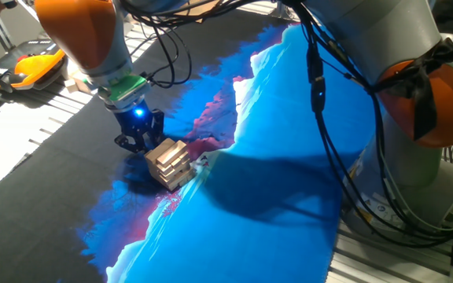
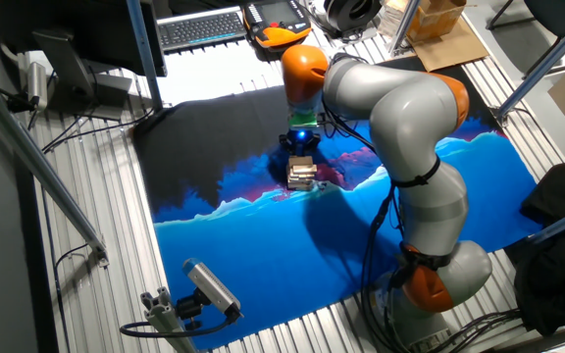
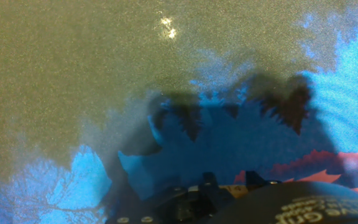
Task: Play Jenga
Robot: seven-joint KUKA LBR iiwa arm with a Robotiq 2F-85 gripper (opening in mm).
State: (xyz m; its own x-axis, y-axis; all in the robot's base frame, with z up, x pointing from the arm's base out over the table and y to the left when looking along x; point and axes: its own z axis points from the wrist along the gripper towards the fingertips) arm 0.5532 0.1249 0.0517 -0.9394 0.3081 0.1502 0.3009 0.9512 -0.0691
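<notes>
The Jenga tower (image 1: 170,163) is a short stack of pale wooden blocks in crosswise layers, slightly askew, standing on the cloth where black meets blue. From the other side the tower (image 2: 301,175) sits just below the hand. My gripper (image 1: 138,141) hangs low right behind the tower's far left side, its black fingers almost touching the upper blocks. A blue light glows on the hand (image 2: 299,136). The hand view shows only cloth, the dark hand body along the bottom edge and a sliver of pale wood there, so the gap between the fingers cannot be judged.
The tower stands on a printed cloth (image 1: 274,157), blue and magenta with a black part (image 1: 69,165). An orange teach pendant (image 1: 36,66) lies at the table's far edge beside a keyboard (image 2: 201,27). A camera on a mount (image 2: 209,285) stands near the front edge.
</notes>
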